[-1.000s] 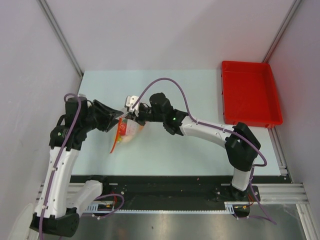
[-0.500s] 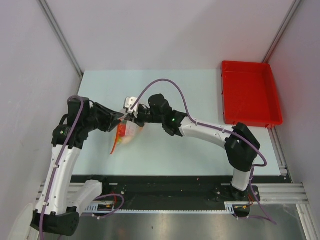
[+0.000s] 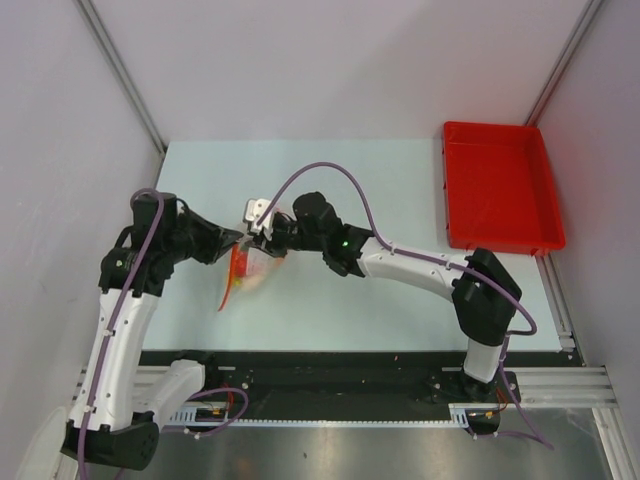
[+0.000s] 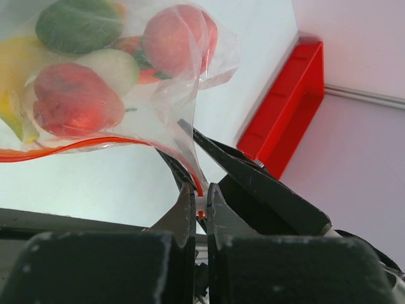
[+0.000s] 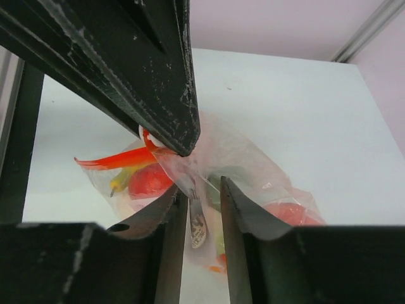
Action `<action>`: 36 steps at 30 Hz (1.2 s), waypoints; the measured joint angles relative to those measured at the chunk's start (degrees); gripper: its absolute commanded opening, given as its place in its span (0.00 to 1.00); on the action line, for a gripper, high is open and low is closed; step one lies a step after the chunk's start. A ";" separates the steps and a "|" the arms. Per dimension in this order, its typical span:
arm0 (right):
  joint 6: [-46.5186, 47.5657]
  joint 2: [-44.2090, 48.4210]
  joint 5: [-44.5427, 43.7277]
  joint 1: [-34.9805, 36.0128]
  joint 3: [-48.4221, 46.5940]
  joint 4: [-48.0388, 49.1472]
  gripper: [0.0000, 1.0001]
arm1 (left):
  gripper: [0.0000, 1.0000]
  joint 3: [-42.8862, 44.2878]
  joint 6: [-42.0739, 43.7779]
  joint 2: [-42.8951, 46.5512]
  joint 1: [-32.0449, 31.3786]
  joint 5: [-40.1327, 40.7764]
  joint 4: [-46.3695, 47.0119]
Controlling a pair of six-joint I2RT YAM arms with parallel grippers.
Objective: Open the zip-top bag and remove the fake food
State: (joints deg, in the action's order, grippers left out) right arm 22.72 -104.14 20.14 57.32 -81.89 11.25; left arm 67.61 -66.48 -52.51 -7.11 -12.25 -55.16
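Note:
The zip-top bag (image 3: 250, 270) hangs between my two grippers above the left middle of the table, its red-orange zip strip (image 4: 95, 144) trailing down and left. The fake food shows through the clear plastic: a red piece (image 4: 76, 101), a green one (image 4: 76, 25) and a pink-red one (image 4: 177, 38). My left gripper (image 4: 201, 193) is shut on the white slider at the end of the strip. My right gripper (image 5: 204, 193) is partly open at a fold of the bag's plastic just beside the left fingers (image 5: 158, 95). In the top view the left gripper (image 3: 236, 243) and right gripper (image 3: 262, 238) almost touch.
A rigid red tray (image 3: 500, 190) stands at the back right of the table; it also shows in the left wrist view (image 4: 288, 107). The walls stand close on the left and right. The right arm (image 3: 420, 262) stretches across the middle of the table.
The right gripper has shifted a little. The left arm has barely moved. The left gripper has closed and the right gripper has opened partway.

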 measured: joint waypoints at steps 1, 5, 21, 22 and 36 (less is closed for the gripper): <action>0.15 0.22 -0.22 0.26 0.00 -0.04 0.32 | 0.00 0.68 0.15 0.00 0.00 0.24 -0.79; 1.01 1.36 -0.42 1.64 -0.04 -0.02 0.31 | 0.00 1.62 0.17 0.26 0.00 0.42 -2.36; 2.82 1.55 -5.57 5.03 -4.00 -4.76 0.00 | 0.00 4.66 -1.11 0.02 -0.26 4.37 -8.26; 2.80 1.55 -6.54 5.40 -4.00 -4.98 0.00 | 0.00 4.63 -1.53 0.07 -0.28 4.70 -8.52; 2.25 3.65 -10.16 7.61 2.69 -1.99 0.00 | 0.00 -3.52 -4.66 4.55 -0.83 4.63 -7.48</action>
State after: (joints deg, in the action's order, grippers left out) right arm 24.97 -100.49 9.98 64.93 -79.20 9.26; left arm 64.10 -71.13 -47.97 -7.94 -7.62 -62.63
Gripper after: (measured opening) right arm 0.010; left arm 0.030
